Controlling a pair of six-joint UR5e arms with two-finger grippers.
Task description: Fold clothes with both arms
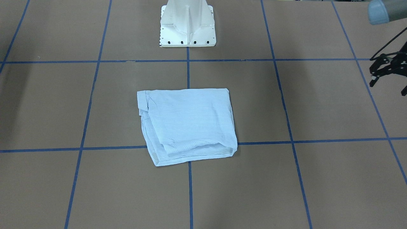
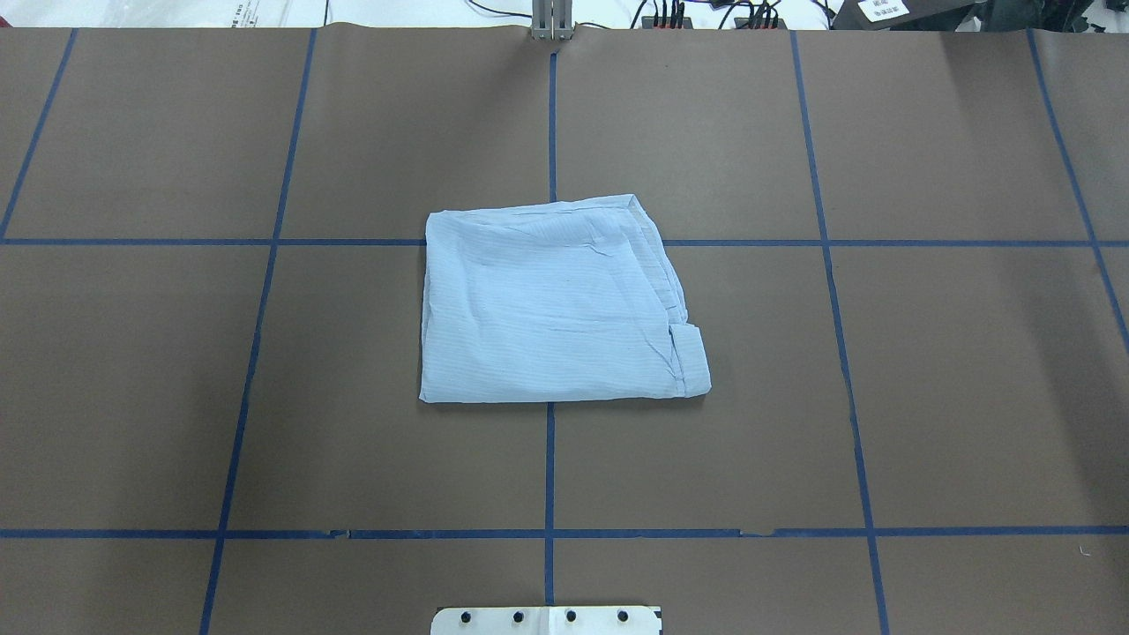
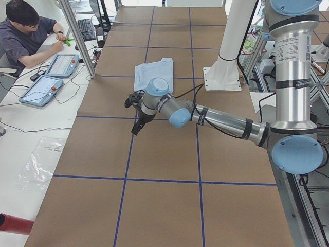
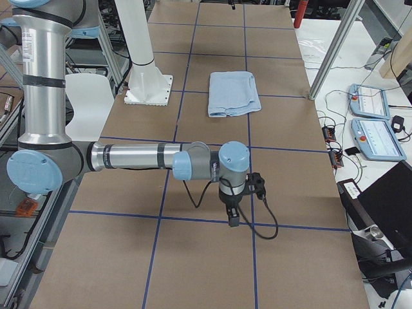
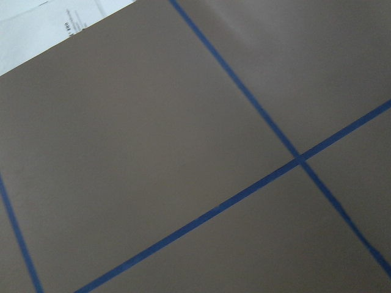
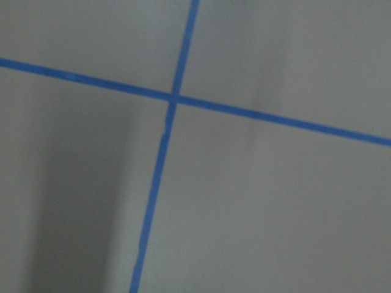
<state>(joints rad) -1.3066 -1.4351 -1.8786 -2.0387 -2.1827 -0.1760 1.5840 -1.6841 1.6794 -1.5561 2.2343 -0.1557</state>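
The brown worktop (image 2: 970,397) takes up nearly every view, marked into big squares by blue tape lines (image 2: 549,467). The white pedestal (image 1: 187,25) stands at its edge on the robot's side, on the middle tape line.

The left arm (image 3: 226,121) stretches out low over the worktop, far off to the pedestal's left (the robot's own left). The right arm (image 4: 135,156) does the same far off to the pedestal's right. Neither one is near the cloth.

The pale blue striped shirt (image 2: 556,300) lies flat on the worktop straight out in front of the pedestal, well apart from it, over a crossing of the tape lines. It is folded into a rough rectangle. Stacked layers show along the edge farthest from the pedestal, and a narrow hemmed band shows at the pedestal-side corner on the robot's right. Nothing touches it.

The left pincer (image 1: 388,87) hangs above bare worktop well to the pedestal's left, its two black fingertips apart and nothing between them. The right pincer (image 4: 239,199) points down over a tape line well to the pedestal's right; I cannot tell how its fingers stand. Both wrist views show only brown surface and blue tape, but for some printed white in the left one's top-left corner.
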